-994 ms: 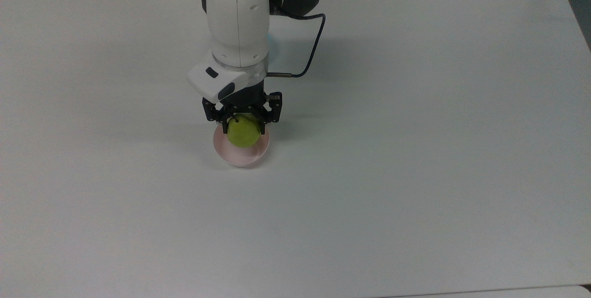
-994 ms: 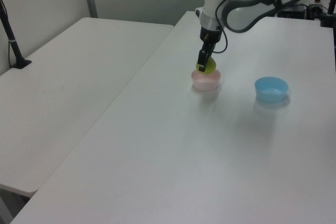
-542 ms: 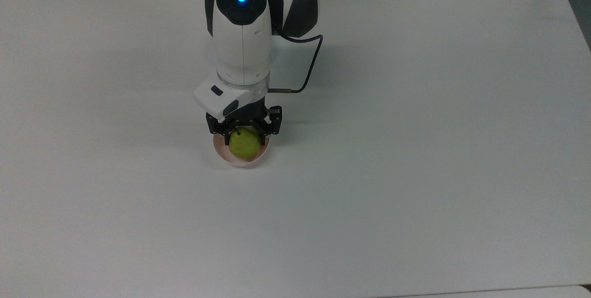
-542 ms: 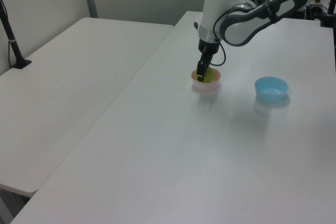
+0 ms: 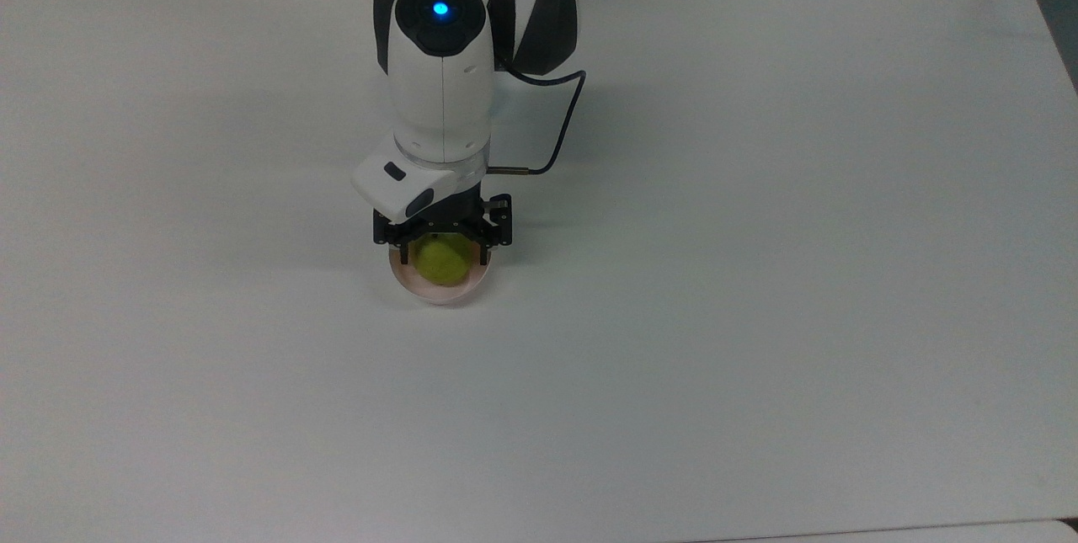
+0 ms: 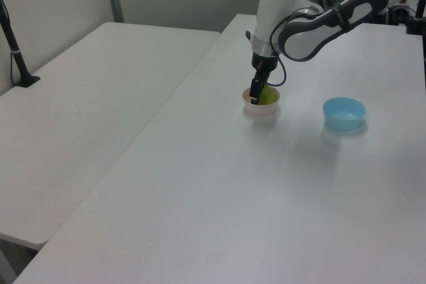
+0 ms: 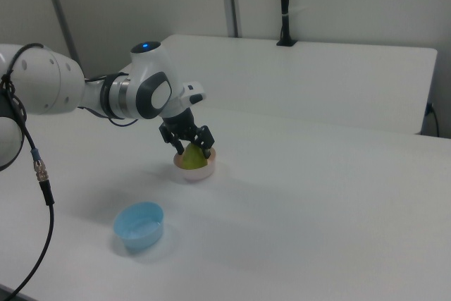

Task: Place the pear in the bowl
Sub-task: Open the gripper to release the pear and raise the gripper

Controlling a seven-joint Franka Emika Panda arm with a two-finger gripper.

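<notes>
Now fingers (image 5: 442,250) release pear (image 5: 438,263) inside bowl (image 5: 438,295); open table (image 5: 758,274) around.

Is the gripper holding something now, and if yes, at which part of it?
No. The gripper is opening around the pear, down inside the pink bowl.

No readable text, labels, brands, numbers or signs anywhere in these views
</notes>
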